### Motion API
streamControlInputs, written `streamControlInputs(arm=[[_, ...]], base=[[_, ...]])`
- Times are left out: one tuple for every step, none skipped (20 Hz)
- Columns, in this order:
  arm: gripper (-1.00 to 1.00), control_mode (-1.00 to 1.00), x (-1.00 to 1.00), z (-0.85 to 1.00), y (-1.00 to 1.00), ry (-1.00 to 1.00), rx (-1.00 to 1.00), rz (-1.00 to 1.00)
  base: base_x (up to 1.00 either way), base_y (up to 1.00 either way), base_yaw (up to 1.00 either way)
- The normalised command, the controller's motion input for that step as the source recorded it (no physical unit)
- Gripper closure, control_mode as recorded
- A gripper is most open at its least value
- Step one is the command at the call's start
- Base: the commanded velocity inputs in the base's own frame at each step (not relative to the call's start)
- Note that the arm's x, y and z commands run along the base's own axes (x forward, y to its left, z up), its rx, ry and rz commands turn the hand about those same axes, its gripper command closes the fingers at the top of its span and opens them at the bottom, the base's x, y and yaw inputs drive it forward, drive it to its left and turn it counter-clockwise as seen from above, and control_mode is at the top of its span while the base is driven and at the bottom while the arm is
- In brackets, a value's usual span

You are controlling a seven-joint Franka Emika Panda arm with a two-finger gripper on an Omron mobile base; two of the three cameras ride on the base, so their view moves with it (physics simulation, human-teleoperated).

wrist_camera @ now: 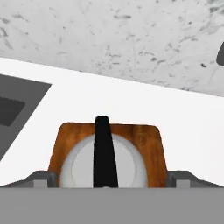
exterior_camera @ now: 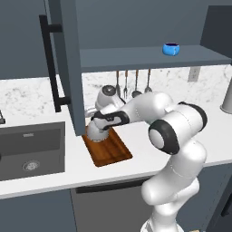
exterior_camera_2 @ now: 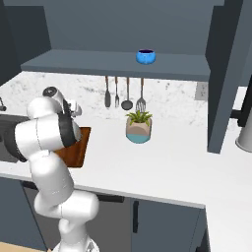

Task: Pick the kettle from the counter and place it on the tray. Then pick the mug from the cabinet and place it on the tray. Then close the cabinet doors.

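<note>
Gripper [wrist_camera: 112, 181] spread wide over the smooth grey dome kettle [wrist_camera: 103, 164], low centre on the rimmed wooden tray [wrist_camera: 151, 144]. Right base view adds a leafy plant [exterior_camera_2: 138, 126]; glossy blue mug [exterior_camera: 171, 49] upper right on the shelf.

The little grey kettle [wrist_camera: 103, 164] with a black handle sits upright on the brown wooden tray [exterior_camera: 115, 149]. The tray lies flat on the white counter [exterior_camera_2: 167, 162], just beside the dark sink. The blue mug [exterior_camera: 171, 49] stands on the shelf in the cabinet [exterior_camera_2: 113, 66]. The cabinet doors [exterior_camera: 68, 63] are open.
</note>
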Motion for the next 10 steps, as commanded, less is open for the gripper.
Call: streamControlInputs(arm=[[-1.0, -1.0, -0.51, 0.3, -0.21, -0.18, 0.06, 0.0], [-1.0, -1.0, -0.5, 0.31, -0.24, -0.17, 0.04, 0.0], [-1.0, -1.0, -0.52, 0.32, -0.25, -0.17, 0.03, 0.0], [-1.0, -1.0, -0.48, 0.36, -0.21, -0.12, 0.0, 0.0], [-1.0, -1.0, -0.48, 0.4, -0.2, -0.08, 0.0, 0.0], [-1.0, -1.0, -0.41, 0.46, -0.21, -0.05, 0.0, 0.0], [-1.0, -1.0, -0.39, 0.49, -0.28, 0.0, 0.0, 0.0], [-1.0, -1.0, -0.31, 0.47, -0.29, 0.0, 0.0, -0.01], [-1.0, -1.0, -0.29, 0.49, -0.29, 0.0, 0.0, -0.02], [-1.0, -1.0, -0.34, 0.5, -0.3, 0.0, 0.0, -0.02]], base=[[0.0, 0.0, 0.0], [0.0, 0.0, 0.0], [0.0, 0.0, 0.0], [0.0, 0.0, 0.0], [0.0, 0.0, 0.0], [0.0, 0.0, 0.0], [0.0, 0.0, 0.0], [0.0, 0.0, 0.0], [0.0, 0.0, 0.0], [0.0, 0.0, 0.0]])
